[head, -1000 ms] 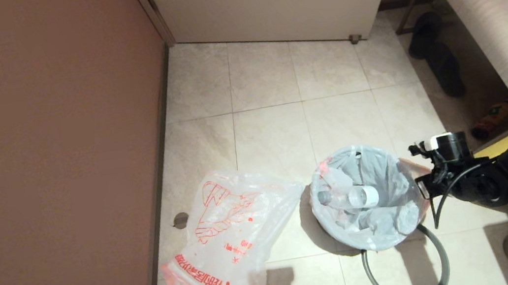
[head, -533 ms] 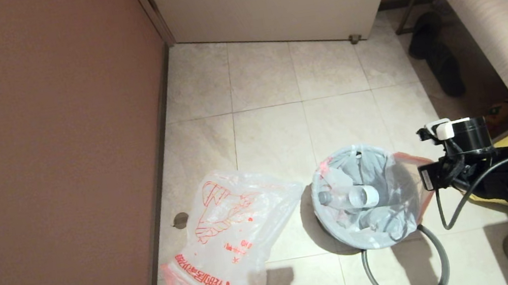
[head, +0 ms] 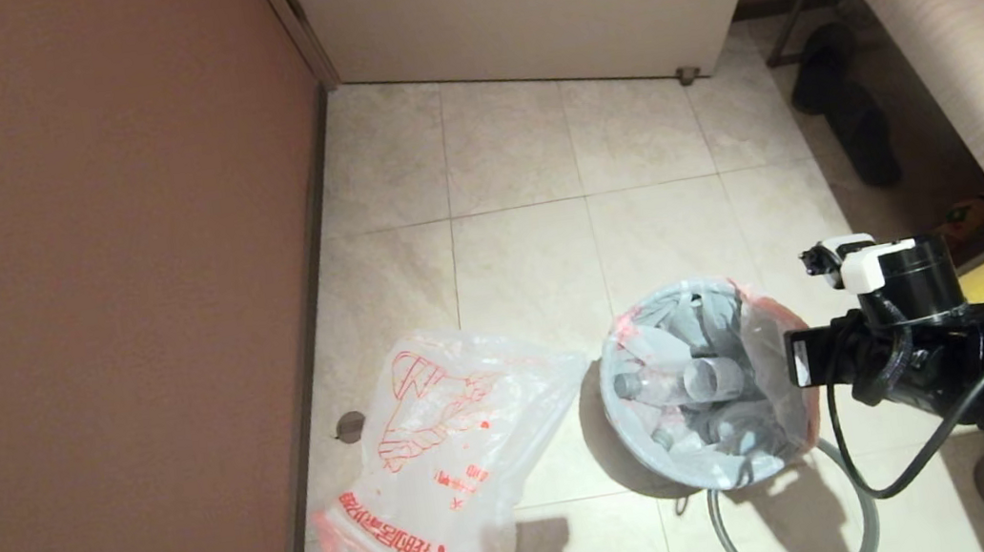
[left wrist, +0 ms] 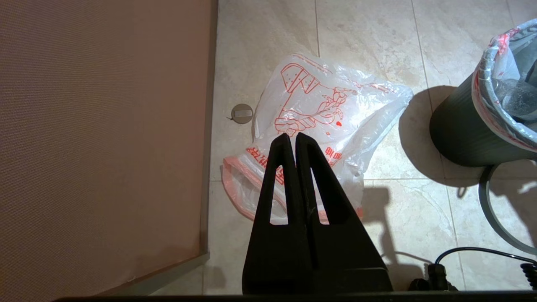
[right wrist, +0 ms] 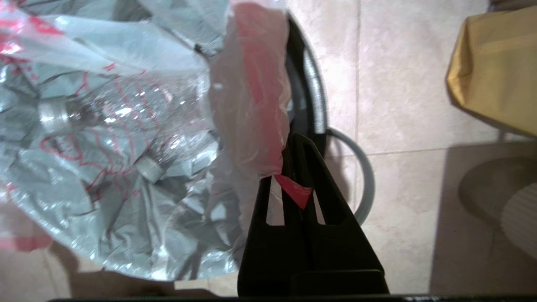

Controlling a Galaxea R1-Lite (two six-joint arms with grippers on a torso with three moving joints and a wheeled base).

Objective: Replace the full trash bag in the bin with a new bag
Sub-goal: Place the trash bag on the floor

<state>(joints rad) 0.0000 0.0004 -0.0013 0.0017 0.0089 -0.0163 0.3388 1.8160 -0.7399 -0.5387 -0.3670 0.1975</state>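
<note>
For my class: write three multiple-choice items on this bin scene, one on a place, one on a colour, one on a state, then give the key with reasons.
1. Where does the new bag lie?
A. On the floor left of the bin
B. Inside the bin
C. On the bench

2. What colour is the new bag's print?
A. Blue
B. Red
C. Green

3. What is the right hand doing?
A. Hanging open
B. Holding the grey hoop
C. Shut on the full trash bag hem

Key: A, it is spread on tiles beside the bin; B, red drawing and characters; C, pink hem pinched between the fingers.
</note>
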